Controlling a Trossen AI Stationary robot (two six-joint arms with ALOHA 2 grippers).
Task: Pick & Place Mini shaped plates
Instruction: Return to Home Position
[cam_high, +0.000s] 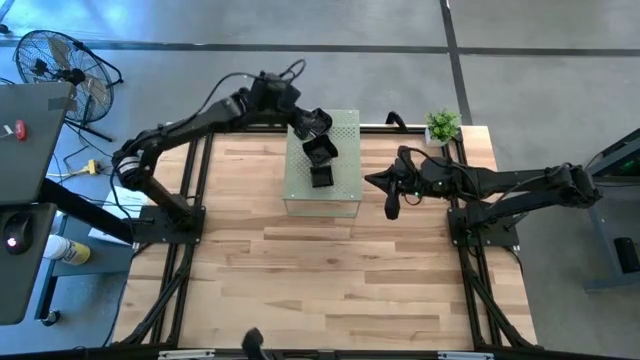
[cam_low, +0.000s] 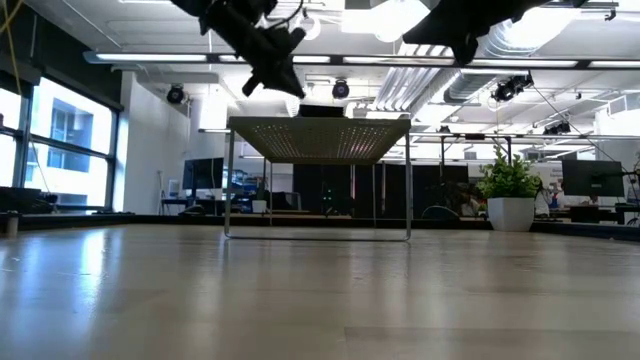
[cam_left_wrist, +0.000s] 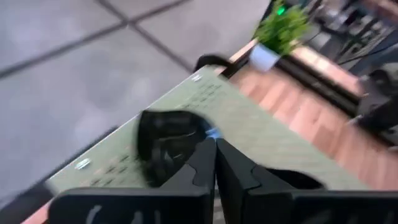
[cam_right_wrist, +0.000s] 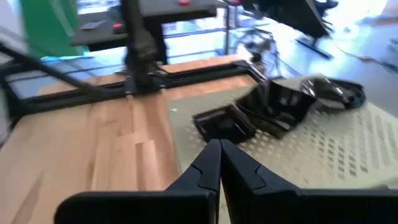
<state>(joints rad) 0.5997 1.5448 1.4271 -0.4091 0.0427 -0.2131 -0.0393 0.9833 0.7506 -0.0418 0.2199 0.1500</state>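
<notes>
Three glossy black mini shaped plates (cam_high: 322, 152) (cam_high: 320, 178) lie flat on the perforated top of the pale green box (cam_high: 345, 190) at the table's middle far side. My left gripper (cam_left_wrist: 216, 149) is shut and hovers over the box's far part, just beside the farthest plate (cam_left_wrist: 165, 149), with nothing between its fingers. My right gripper (cam_right_wrist: 219, 148) is also shut. It hangs in the air to the right of the box (cam_high: 372, 181), pointing at the plates (cam_right_wrist: 227, 124) (cam_right_wrist: 280, 106).
A small potted plant (cam_high: 441, 125) stands at the table's far right corner. The box stands on thin legs (cam_low: 229, 180), with open space under its top. Bare wooden tabletop (cam_high: 320, 280) stretches in front of it. A fan (cam_high: 60, 60) stands off the table at the far left.
</notes>
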